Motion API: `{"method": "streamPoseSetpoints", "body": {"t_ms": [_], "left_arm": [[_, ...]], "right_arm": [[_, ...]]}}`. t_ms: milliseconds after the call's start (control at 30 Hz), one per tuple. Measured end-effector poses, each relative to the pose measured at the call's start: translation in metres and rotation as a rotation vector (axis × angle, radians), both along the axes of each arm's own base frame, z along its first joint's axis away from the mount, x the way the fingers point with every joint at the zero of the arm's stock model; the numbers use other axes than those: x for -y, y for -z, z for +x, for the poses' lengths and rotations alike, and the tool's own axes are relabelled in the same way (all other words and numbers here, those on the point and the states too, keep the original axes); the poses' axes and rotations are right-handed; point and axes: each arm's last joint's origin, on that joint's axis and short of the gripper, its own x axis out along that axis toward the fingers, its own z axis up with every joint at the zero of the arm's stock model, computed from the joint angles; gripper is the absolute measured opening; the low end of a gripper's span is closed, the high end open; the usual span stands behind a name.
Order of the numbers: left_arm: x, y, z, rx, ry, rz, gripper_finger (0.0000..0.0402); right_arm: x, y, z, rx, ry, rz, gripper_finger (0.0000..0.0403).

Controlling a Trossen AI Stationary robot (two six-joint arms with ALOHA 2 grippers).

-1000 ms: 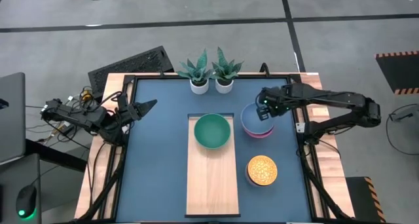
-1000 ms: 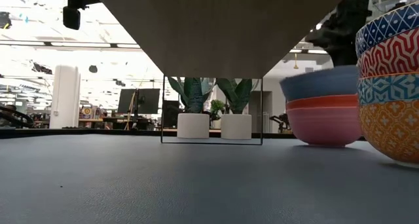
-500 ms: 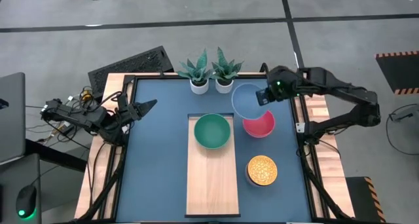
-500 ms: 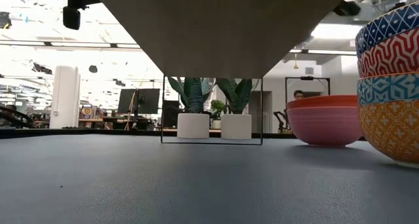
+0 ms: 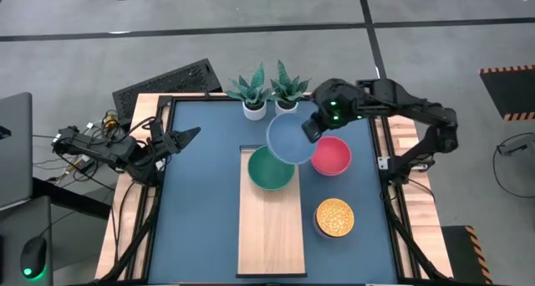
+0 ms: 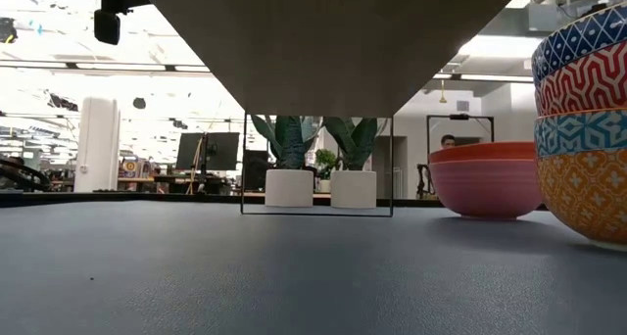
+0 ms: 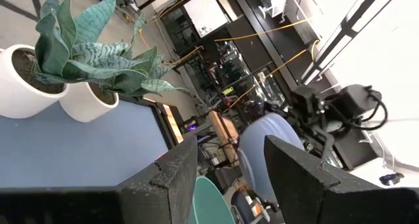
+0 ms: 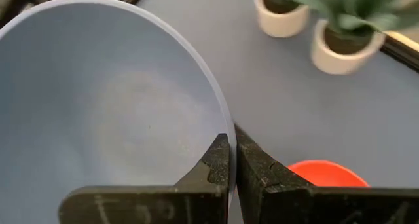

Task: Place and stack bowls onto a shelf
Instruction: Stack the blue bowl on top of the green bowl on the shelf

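My right gripper (image 5: 311, 129) is shut on a plain blue bowl (image 5: 288, 138), which hangs in the air above the far right rim of the teal bowl (image 5: 267, 171). The teal bowl rests on the far end of the light wooden shelf (image 5: 271, 232). A pink bowl (image 5: 332, 156) stands on the table right of the shelf, and a stack of patterned bowls (image 5: 334, 217) stands nearer. My left gripper (image 5: 188, 135) waits open at the table's left edge. My right gripper pinches the blue bowl's rim (image 8: 222, 129) on its right side, one finger (image 8: 216, 162) inside the bowl and the other outside. The fingers come slanting down from the table's right. The bowl is lifted clear and tilted, its hollow turned toward the gripper.
Two white plant pots (image 5: 255, 109) (image 5: 287, 109) stand at the far edge, just behind the carried bowl. In the low view the pink bowl (image 6: 485, 183) and the patterned stack (image 6: 583, 119) fill the right side. A person (image 6: 448, 141) shows in the room beyond.
My right gripper has lifted the blue bowl out of the pink bowl and carried it up and toward the table's left, until it hangs over the teal bowl on the shelf. The bowl has tipped as it rose. The pink bowl has stayed in place.
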Motion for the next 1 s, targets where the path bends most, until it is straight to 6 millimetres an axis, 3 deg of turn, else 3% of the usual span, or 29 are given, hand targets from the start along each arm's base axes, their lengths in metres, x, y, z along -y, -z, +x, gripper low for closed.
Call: {"method": "streamPoseSetpoints", "body": {"t_ms": [233, 500, 1000], "left_arm": [[0.000, 0.000, 0.000, 0.000, 0.000, 0.000, 0.0165], [0.000, 0.000, 0.000, -0.005, 0.000, 0.002, 0.0165], [0.000, 0.003, 0.001, -0.024, 0.002, -0.004, 0.0165]], "right_arm": [[-0.004, 0.008, 0.032, -0.035, -0.125, 0.016, 0.0030], [-0.002, 0.042, 0.056, -0.216, -0.154, 0.055, 0.0032], [-0.010, 0.049, 0.067, -0.207, -0.204, 0.072, 0.0032]]}}
